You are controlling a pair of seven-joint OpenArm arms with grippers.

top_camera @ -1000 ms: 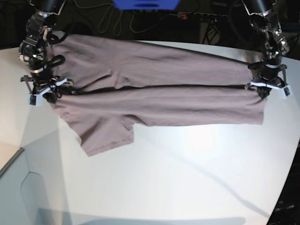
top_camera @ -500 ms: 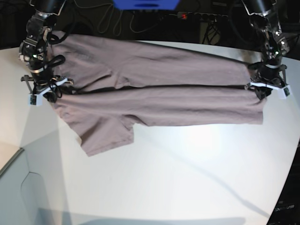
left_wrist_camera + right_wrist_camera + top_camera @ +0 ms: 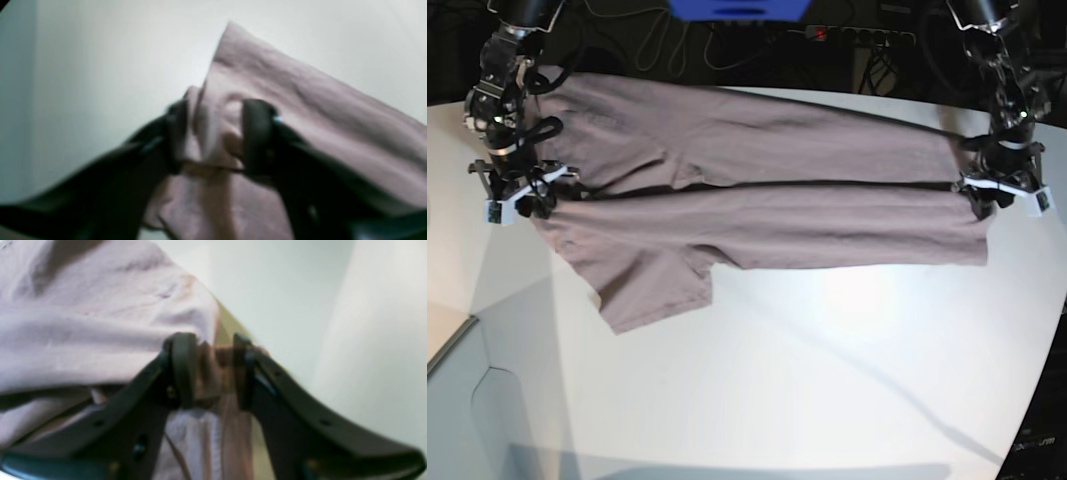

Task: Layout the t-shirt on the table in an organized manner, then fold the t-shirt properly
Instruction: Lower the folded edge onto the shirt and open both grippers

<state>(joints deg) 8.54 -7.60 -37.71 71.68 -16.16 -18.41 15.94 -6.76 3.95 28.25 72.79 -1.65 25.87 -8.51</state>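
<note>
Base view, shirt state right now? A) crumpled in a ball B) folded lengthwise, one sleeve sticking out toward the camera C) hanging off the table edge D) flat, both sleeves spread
B: the t-shirt lies in a long doubled band across the table, with one sleeve poking out from its near edge.

Right hand (image 3: 210, 370) parted — t-shirt (image 3: 100, 323) fold between.

base: high front view, looks down over the whole table (image 3: 827, 400)
wrists: close, blurred, down past fingers
shared: t-shirt (image 3: 757, 200) ends
</note>
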